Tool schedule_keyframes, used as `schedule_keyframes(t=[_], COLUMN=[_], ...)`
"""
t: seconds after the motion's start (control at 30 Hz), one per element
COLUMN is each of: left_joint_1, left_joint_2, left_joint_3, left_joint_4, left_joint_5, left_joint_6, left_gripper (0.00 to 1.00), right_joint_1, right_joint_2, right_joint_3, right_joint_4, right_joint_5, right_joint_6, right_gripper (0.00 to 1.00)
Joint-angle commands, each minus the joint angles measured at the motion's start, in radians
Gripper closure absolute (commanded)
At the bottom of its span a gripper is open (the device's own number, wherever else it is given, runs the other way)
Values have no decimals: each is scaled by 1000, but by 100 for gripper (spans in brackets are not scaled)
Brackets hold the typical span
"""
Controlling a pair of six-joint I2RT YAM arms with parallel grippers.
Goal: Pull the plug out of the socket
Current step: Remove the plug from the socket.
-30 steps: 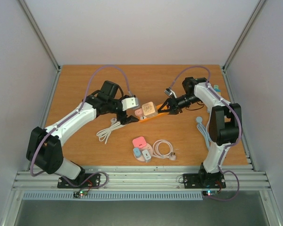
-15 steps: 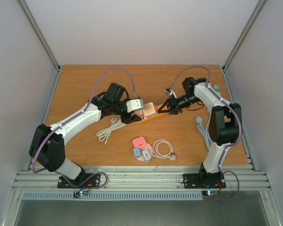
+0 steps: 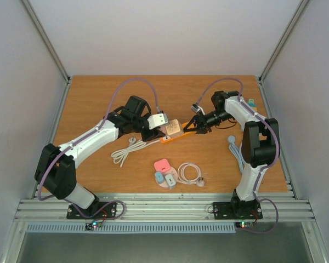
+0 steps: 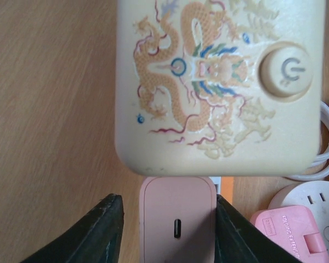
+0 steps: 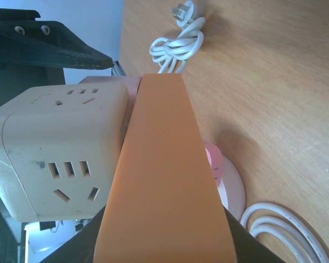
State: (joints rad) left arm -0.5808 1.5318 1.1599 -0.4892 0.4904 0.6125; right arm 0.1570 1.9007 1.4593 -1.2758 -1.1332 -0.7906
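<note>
Surrounding orange socket strip (image 3: 174,138), wooden table (image 3: 93,96), white booth walls (image 3: 170,33)

Orange power strip held above wooden worktop near centre; worktop (image 3: 98,98) carried: white coiled cable (image 3: 126,150) left of strip; round white adapter (image 3: 174,172) and second white coil (image 3: 190,173) nearer front edge; grey cable (image 3: 234,145) at right.

The left arm (image 3: 90,140) and right arm (image 3: 247,112) look the same: white shells on the long links, chunky black joints. Each has a purple cable (image 3: 132,80) looping off the top. The bases (image 3: 96,210) are black plates with tiny red and green lights. There's a white camera box (image 3: 158,119) at the left wrist. The left fingers (image 4: 93,230) are matte black wedges, a bit scuffed.
</note>
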Motion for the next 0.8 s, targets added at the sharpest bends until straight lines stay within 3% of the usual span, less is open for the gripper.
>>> schedule_keyframes(t=[0.0,0.17,0.37,0.77], left_joint_1=[-9,-22,-31,-31], left_joint_2=[9,12,18,14], left_joint_3=[32,32,35,13], left_joint_4=[36,36,32,43], left_joint_5=[15,-3,-7,17], left_joint_6=[-10,-7,-2,19], left_gripper=[59,71,99,100], right_joint_1=[-5,-5,-10,-50], right_joint_2=[2,7,21,25], right_joint_3=[4,7,20,14], right_joint_4=[-14,-22,-38,-42], right_joint_5=[-66,-81,-91,-130], right_joint_6=[2,3,10,13], right_gripper=[99,99,99,99])
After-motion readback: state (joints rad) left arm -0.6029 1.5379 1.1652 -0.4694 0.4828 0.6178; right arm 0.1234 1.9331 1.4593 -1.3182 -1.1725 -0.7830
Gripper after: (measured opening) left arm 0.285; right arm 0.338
